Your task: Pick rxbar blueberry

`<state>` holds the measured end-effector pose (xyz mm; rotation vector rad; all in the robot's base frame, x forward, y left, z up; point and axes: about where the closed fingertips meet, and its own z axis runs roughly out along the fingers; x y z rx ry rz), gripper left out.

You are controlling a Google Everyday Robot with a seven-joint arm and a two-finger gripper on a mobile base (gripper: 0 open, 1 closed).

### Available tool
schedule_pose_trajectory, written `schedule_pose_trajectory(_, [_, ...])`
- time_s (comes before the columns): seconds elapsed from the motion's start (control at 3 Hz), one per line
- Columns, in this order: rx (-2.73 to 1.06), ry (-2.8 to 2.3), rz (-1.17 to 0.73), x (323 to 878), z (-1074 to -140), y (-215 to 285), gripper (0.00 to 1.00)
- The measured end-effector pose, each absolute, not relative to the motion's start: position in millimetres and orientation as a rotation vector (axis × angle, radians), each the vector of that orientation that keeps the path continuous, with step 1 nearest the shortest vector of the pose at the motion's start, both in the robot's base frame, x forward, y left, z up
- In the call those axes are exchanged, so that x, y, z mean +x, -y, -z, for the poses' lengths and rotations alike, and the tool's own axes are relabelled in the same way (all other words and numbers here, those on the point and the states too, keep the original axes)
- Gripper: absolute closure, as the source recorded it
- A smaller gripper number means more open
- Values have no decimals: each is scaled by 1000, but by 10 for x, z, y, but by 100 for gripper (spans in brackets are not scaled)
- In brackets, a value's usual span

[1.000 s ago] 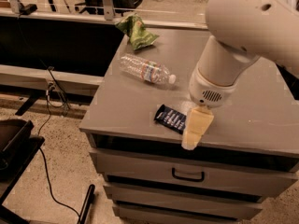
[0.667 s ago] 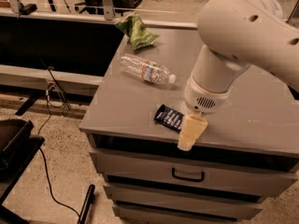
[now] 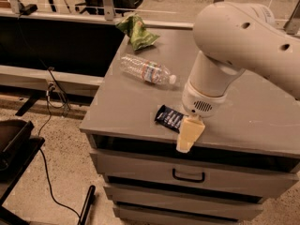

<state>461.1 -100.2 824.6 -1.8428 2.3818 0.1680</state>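
The rxbar blueberry (image 3: 169, 118), a small flat bar in a dark navy wrapper with white lettering, lies on the grey cabinet top (image 3: 136, 107) near its front edge. My gripper (image 3: 187, 136), with tan fingers pointing down, hangs over the front edge just right of the bar and partly covers its right end. The large white arm (image 3: 239, 46) reaches in from the upper right.
A clear plastic water bottle (image 3: 146, 70) lies on its side behind the bar. A green snack bag (image 3: 137, 31) sits at the back left corner. Drawers with a handle (image 3: 188, 176) are below. Cables (image 3: 51, 125) and a dark object (image 3: 14, 144) are on the floor at left.
The arm has shifted slightly left and lower, bringing the gripper closer over the bar's right end. The bar, bottle and bag have not moved.
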Motion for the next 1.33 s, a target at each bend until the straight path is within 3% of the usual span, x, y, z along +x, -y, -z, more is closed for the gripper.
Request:
schedule_pose_trajectory(0.33, [-1843, -2382, -168, 4611, -8262, 1002, 50])
schedule_pose_trajectory(1.0, [-1846, -2385, -170, 4618, -8324, 1002, 97])
schedule_pose_trajectory(1.33, [-1852, -2389, -171, 4624, -8283, 1005, 100])
